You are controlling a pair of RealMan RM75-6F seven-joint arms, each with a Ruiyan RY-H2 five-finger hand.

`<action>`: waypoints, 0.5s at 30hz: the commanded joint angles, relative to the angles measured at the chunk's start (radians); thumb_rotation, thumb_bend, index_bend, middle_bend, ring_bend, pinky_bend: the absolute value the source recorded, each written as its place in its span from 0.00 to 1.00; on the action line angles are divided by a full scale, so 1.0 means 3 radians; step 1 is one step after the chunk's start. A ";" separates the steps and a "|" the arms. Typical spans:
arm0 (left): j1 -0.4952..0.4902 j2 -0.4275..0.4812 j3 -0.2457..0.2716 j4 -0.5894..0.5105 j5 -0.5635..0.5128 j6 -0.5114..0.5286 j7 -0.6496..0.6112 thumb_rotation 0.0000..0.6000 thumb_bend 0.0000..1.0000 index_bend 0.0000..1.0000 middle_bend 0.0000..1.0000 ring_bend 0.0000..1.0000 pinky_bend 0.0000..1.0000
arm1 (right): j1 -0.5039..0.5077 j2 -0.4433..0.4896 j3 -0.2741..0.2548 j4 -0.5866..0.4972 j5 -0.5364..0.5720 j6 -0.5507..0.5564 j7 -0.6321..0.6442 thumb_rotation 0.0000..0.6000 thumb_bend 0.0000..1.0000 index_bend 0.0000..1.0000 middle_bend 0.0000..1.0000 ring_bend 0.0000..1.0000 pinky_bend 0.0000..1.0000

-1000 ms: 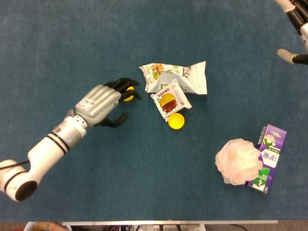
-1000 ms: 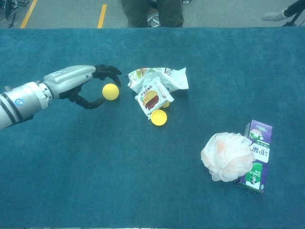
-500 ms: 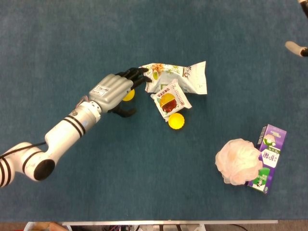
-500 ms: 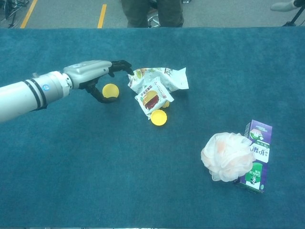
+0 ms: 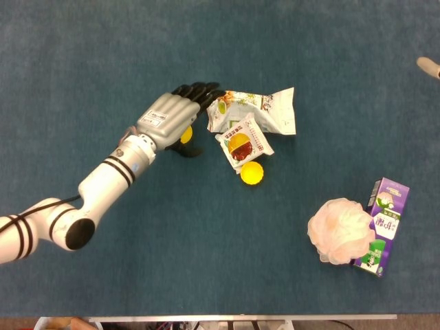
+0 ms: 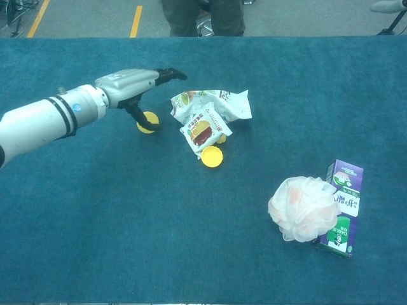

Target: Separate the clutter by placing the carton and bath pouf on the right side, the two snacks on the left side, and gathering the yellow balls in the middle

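Observation:
My left hand (image 5: 172,117) (image 6: 130,86) hovers over one yellow ball (image 5: 185,134) (image 6: 149,122), fingers stretched toward the large white snack bag (image 5: 258,110) (image 6: 213,103) and holding nothing. Its thumb hangs down beside that ball. The small snack packet (image 5: 243,144) (image 6: 203,133) lies against the bag's near side. A second yellow ball (image 5: 252,173) (image 6: 212,156) sits just below it, and another ball (image 6: 220,138) peeks from behind the packet. On the right, the pink bath pouf (image 5: 340,230) (image 6: 302,208) leans on the purple carton (image 5: 382,225) (image 6: 341,206). Only a tip of my right hand (image 5: 430,67) shows at the top right edge.
Blue cloth covers the whole table (image 5: 103,275). A person's legs (image 6: 203,16) stand beyond the far edge.
My left hand moved right and forward over the ball, its fingers straightening toward the white bag. The right hand drew back almost out of view at the top right.

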 commanded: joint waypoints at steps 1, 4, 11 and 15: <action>-0.0068 -0.0093 -0.0048 0.0094 0.0063 0.0044 -0.0005 1.00 0.20 0.00 0.00 0.00 0.11 | 0.0004 -0.0018 0.0025 0.0030 0.0024 0.0002 0.0026 1.00 0.00 0.08 0.25 0.22 0.31; -0.0152 -0.0196 -0.0078 0.0213 0.0131 0.0052 -0.0017 1.00 0.20 0.00 0.00 0.00 0.12 | -0.0007 -0.0019 0.0050 0.0058 0.0052 0.0020 0.0068 1.00 0.00 0.08 0.25 0.22 0.31; -0.0293 -0.0420 -0.0041 0.0470 0.0242 -0.0012 -0.0070 1.00 0.20 0.00 0.00 0.00 0.14 | -0.0078 0.0036 0.0093 0.0035 0.0067 0.0138 0.0164 1.00 0.00 0.08 0.25 0.22 0.31; -0.0348 -0.0518 0.0026 0.0623 0.0371 -0.0022 -0.0089 1.00 0.20 0.04 0.00 0.00 0.15 | -0.0136 0.0092 0.0119 -0.0001 0.0069 0.0230 0.0202 1.00 0.00 0.08 0.25 0.22 0.31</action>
